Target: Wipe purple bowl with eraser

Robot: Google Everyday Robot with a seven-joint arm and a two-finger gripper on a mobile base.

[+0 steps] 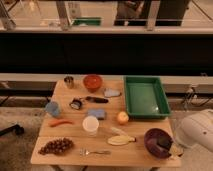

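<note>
The purple bowl (154, 138) stands at the front right corner of the wooden table (75, 159). A small dark block, part of my gripper, is over the bowl's right side with a paler part at the rim. My gripper (171, 148) is at the bowl's right rim and reaches in from the white arm (197, 131) at the right edge of the view. The arm hides whether the gripper holds the eraser.
A green tray (145, 96) sits behind the bowl. An orange-red bowl (92, 81) and a metal cup (69, 81) stand at the back. A blue pad (96, 114), grey-blue piece (112, 93), orange fruit (122, 117), banana (120, 140), white cup (90, 124), grapes (56, 146) and fork (95, 151) fill the table.
</note>
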